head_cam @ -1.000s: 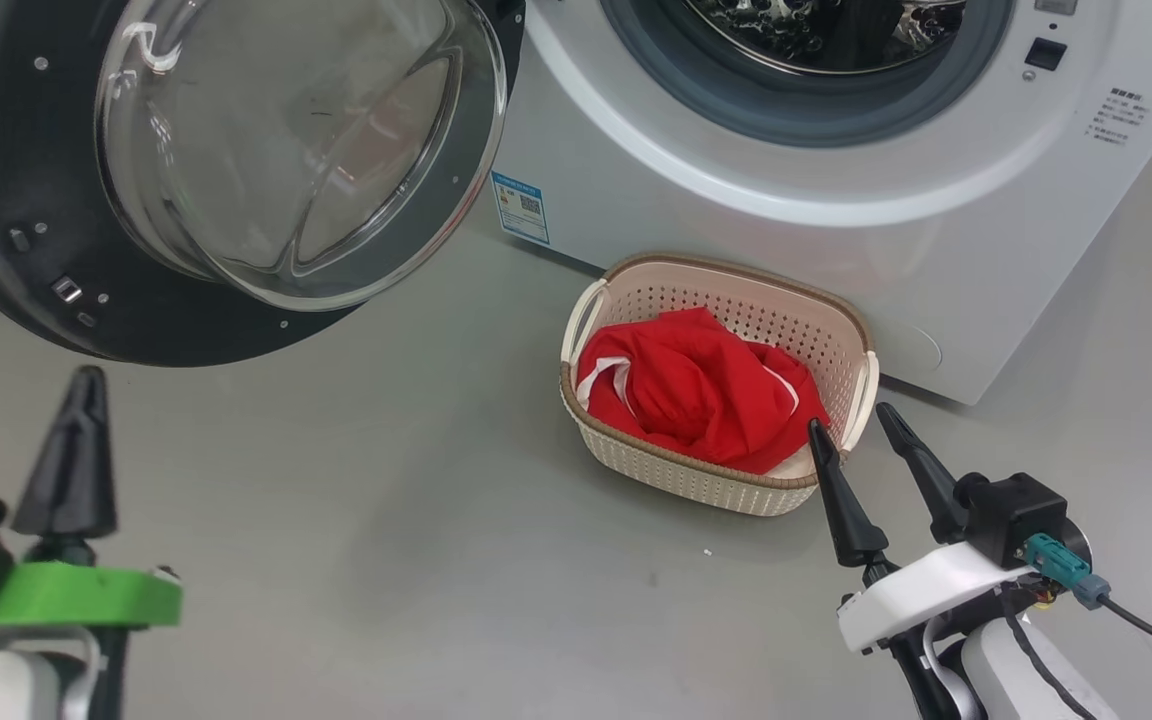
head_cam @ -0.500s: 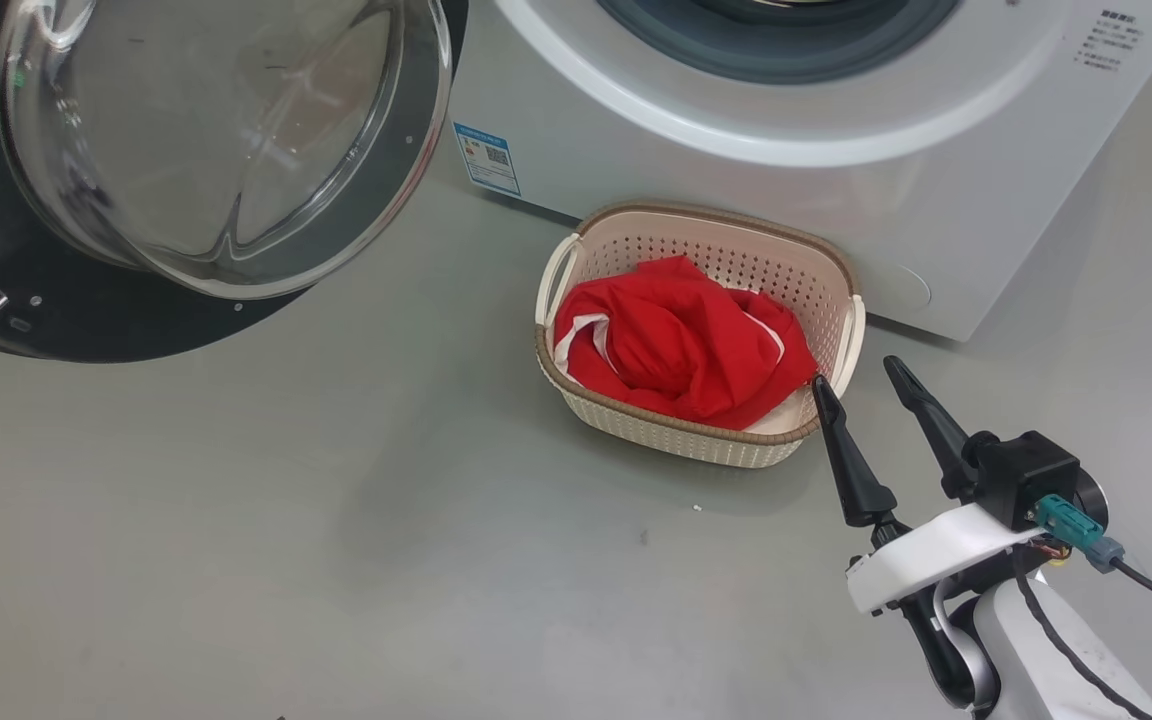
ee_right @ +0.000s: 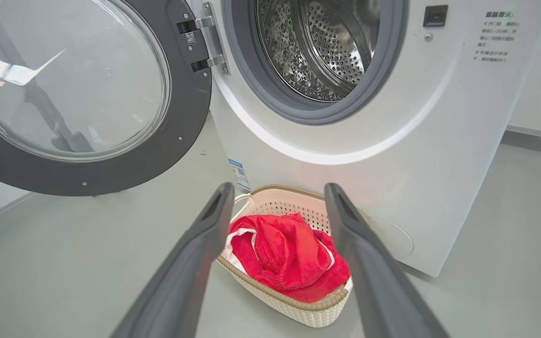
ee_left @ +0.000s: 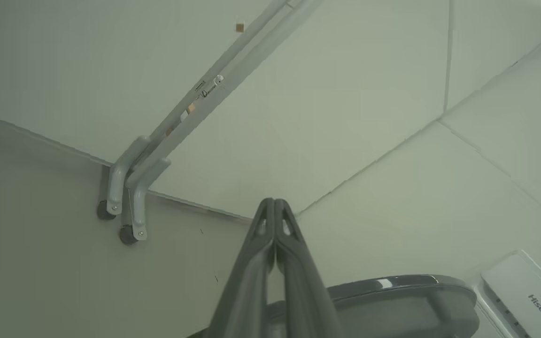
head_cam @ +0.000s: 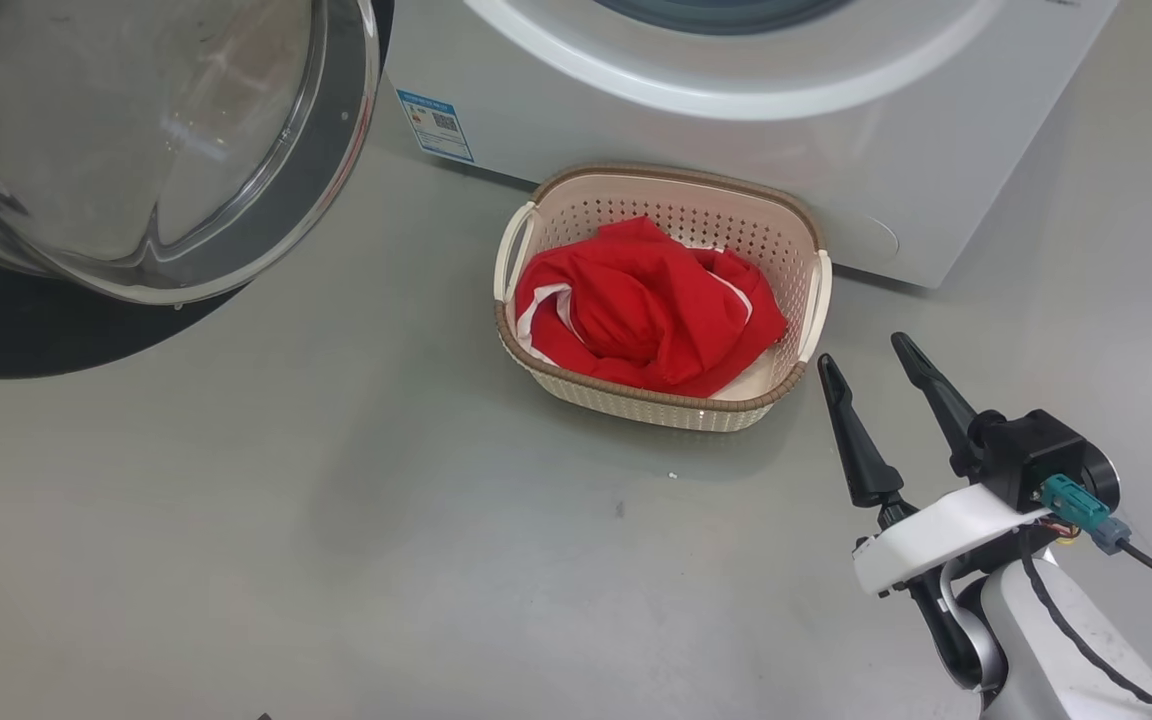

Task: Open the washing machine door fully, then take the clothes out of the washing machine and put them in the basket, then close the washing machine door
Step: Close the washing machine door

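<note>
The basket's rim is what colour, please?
Brown basket rim, cream sides; head view shows it best.

I note the door cut off at the head view's left and top edges; clothes hide the basket floor; sticker print unreadable.

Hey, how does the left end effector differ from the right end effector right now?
The left end effector is shut tight; the right end effector is spread open. The left one faces pale panels; the right one faces the basket of red clothes. Both are dark, two-fingered and hold nothing.
</note>
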Tool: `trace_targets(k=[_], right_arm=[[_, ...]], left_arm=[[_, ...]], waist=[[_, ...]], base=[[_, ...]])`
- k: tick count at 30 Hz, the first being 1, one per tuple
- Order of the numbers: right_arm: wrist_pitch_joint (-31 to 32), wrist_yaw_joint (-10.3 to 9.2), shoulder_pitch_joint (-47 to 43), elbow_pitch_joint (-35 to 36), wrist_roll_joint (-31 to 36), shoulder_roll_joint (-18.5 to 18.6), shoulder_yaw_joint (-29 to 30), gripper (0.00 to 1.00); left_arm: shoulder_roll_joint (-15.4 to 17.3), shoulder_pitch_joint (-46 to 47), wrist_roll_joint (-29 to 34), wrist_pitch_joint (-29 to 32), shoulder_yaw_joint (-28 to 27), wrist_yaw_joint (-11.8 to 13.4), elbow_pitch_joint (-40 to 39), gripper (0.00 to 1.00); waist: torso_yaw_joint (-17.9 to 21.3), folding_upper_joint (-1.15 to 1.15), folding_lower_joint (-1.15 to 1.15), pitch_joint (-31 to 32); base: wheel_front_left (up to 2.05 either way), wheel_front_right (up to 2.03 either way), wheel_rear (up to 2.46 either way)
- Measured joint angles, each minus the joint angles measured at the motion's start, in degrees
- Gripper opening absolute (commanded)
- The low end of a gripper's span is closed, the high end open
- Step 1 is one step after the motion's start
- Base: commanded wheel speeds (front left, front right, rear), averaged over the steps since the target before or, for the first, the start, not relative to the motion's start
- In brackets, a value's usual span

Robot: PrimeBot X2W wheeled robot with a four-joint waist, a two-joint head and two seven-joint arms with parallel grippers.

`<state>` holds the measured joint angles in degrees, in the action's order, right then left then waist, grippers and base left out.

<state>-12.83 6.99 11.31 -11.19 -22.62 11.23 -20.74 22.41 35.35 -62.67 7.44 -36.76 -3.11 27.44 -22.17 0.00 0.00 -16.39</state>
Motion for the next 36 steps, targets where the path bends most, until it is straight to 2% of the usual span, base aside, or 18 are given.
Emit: trace_targets(k=[2, 5, 13, 20, 29, 36], right_arm=[[0.0, 0.00, 0.0, -0.1, 0.0, 0.0, -0.3, 1.00], [0.0, 0.00, 0.0, -0.3, 0.0, -0.3, -1.1, 1.00], [0.0, 0.00, 0.0, -0.2, 0.0, 0.0, -1.0, 1.00], [0.0, 0.00, 0.9, 0.3, 0.0, -0.2, -2.5, 1.00], [-0.1, 0.00, 1.2, 0.6, 0.0, 0.3, -1.9, 1.00], [-0.1, 0.00, 1.7, 0.7, 0.0, 0.4, -1.6, 1.00]], left_arm=[[-0.5, 1.9, -3.5, 2.5, -2.3, 2.0, 3.0, 0.00], [0.4, 4.1, -6.8, 5.7, -5.4, 4.7, 6.2, 0.00], [2.4, 8.0, -8.4, 11.9, -5.5, 9.2, 12.8, 0.00], [6.0, 8.3, -7.7, 13.3, -7.1, 9.5, 16.6, 0.00], [6.0, 13.2, -9.9, 15.9, -7.6, 9.9, 20.5, 0.00], [6.0, 13.6, -8.0, 17.3, -4.0, 9.9, 22.2, 0.00]], waist=[[0.3, 0.00, 0.00, -0.1], [0.9, 0.00, 0.00, -0.1], [1.8, 0.00, 0.00, -0.2], [3.3, 0.00, 0.00, -0.7], [5.2, 0.00, 0.00, -2.0], [6.2, 0.00, 0.00, -2.8]], base=[[0.00, 0.00, 0.00], [0.00, 0.00, 0.00], [0.00, 0.00, 0.00], [0.00, 0.00, 0.00], [0.00, 0.00, 0.00], [0.00, 0.00, 0.00]])
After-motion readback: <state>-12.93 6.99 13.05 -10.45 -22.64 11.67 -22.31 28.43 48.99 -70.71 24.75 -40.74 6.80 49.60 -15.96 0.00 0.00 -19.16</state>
